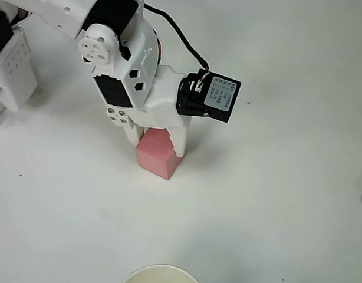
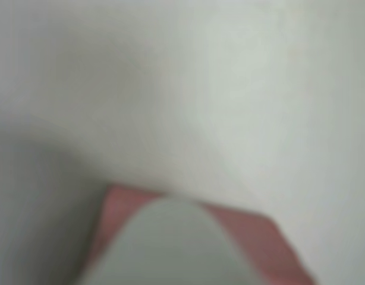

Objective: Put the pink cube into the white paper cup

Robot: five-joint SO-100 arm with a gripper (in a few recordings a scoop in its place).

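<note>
Overhead view first. My gripper (image 1: 159, 141) sits just above the middle of the frame, reaching down from the arm in the upper left. Its two white fingers (image 1: 182, 141) stand on either side of the pink cube (image 1: 159, 156), which rests on the table (image 1: 275, 194). The fingers look pressed against the cube's sides, so I judge them closed on it, though the cube does not look lifted yet. The white paper cup (image 1: 160, 274) shows as a rim at the bottom edge, well apart from the cube and empty as far as I can see. So I'd put the task at the grasp: lifting, carrying towards the bottom of the frame and dropping are all left.

Wrist view: very blurred. A pale finger (image 2: 170, 243) fills the lower middle, with the cube (image 2: 260, 243) right behind it, pink showing on both sides.

The table is plain white and matte, bare around the cube, evenly lit with soft shadows. A white block of another device sits at the upper left edge overhead.
</note>
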